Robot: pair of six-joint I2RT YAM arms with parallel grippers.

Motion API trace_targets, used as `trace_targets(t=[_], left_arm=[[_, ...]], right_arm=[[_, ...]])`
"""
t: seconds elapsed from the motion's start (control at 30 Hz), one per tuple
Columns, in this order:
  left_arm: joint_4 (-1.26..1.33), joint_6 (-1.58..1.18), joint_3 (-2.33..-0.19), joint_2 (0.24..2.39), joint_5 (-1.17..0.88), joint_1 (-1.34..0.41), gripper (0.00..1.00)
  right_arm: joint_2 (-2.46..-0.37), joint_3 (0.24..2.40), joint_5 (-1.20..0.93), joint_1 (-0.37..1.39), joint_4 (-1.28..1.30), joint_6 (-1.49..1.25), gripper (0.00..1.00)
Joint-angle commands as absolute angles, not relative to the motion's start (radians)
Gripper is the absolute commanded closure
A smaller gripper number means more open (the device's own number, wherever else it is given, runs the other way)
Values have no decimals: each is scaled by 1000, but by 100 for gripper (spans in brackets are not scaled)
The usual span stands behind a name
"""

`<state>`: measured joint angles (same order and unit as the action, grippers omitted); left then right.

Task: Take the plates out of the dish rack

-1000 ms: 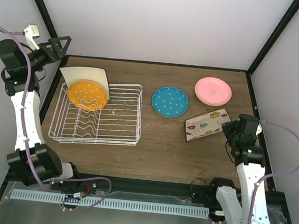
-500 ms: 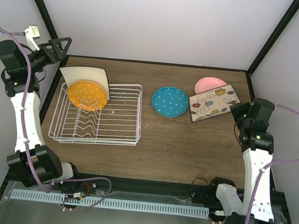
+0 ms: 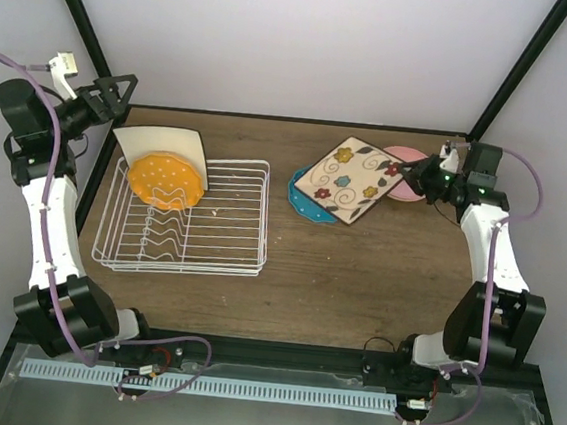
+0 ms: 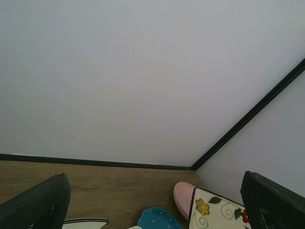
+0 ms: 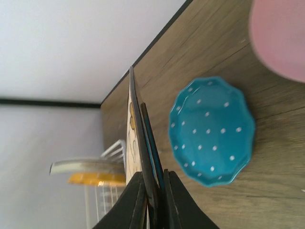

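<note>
My right gripper (image 3: pixel 415 175) is shut on a corner of the square flowered plate (image 3: pixel 349 179) and holds it tilted in the air above the teal dotted plate (image 3: pixel 303 200). In the right wrist view the flowered plate (image 5: pixel 135 138) shows edge-on between the fingers (image 5: pixel 138 200), with the teal plate (image 5: pixel 209 133) on the table below. A pink plate (image 3: pixel 407 187) lies at the back right, partly hidden. The white dish rack (image 3: pixel 222 229) holds an orange dotted plate (image 3: pixel 166 181) and a cream square plate (image 3: pixel 160 143) at its left end. My left gripper (image 3: pixel 114 91) hangs open, high over the back left corner.
Black frame posts rise at the back corners. The table's right edge (image 3: pixel 488 222) runs close behind my right arm. In the left wrist view the pink plate (image 4: pixel 183 196) and the teal plate (image 4: pixel 159 218) show low between its fingers (image 4: pixel 43 202).
My right arm has swung the flowered plate, already held in the air at the right, back and left over the teal plate. The left arm has barely shifted.
</note>
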<state>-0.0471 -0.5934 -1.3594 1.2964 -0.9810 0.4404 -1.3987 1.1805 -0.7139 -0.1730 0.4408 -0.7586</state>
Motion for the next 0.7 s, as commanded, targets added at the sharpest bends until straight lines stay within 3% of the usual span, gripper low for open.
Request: trace_targets(t=[0.0, 0.23, 0.67], left_arm=[[-43, -576, -1334, 1272, -996, 440, 0], [-37, -574, -1330, 1287, -995, 436, 0], [-40, -557, -1333, 1316, -990, 405, 0]], right_arm=[[-1395, 1252, -1118, -175, 444, -607, 99], [-1395, 1156, -1121, -173, 749, -297, 99], [-1374, 956, -1090, -112, 850, -119, 99]])
